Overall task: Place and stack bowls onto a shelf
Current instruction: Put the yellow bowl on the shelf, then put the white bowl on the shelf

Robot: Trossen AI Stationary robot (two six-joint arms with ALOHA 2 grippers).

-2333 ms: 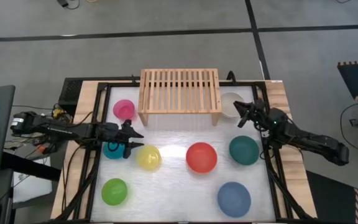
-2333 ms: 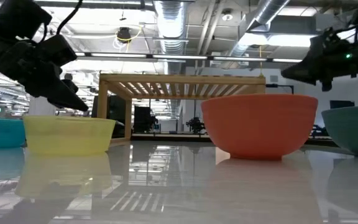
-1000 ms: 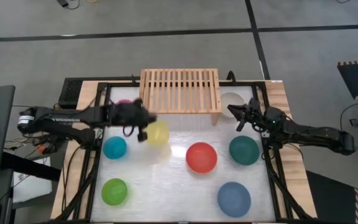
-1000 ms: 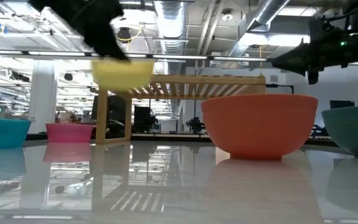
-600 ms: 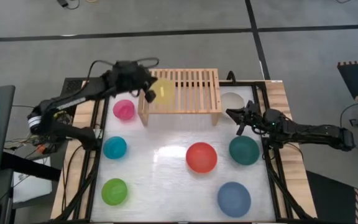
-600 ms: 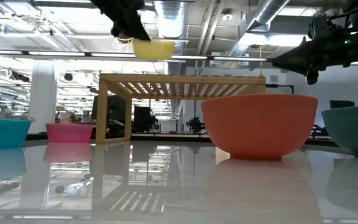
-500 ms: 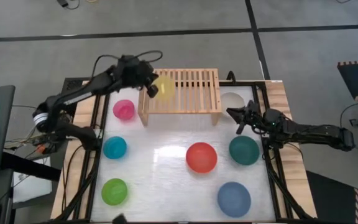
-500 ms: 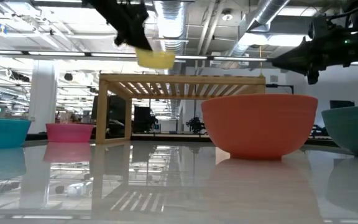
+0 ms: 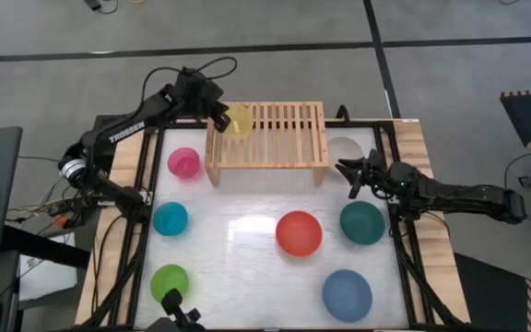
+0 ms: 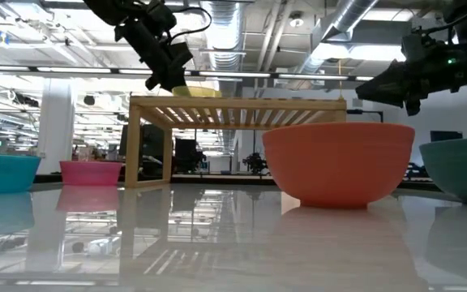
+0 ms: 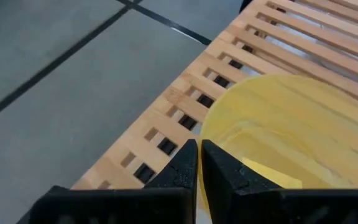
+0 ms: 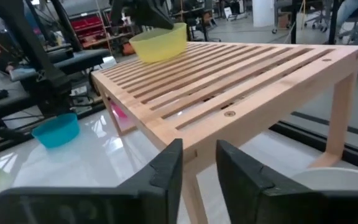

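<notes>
Left gripper (image 9: 219,117) clamps yellow bowl (image 9: 239,121) on shelf (image 9: 275,138) w/ rim pinched

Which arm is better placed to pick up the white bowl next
Probably the right. The right gripper hovers open just in front of the white bowl, right of the shelf. The left gripper is across the shelf, shut on the yellow bowl.

Bright overhead light; tabletop (image 10: 217,235) glare; background perhaps soft.
</notes>
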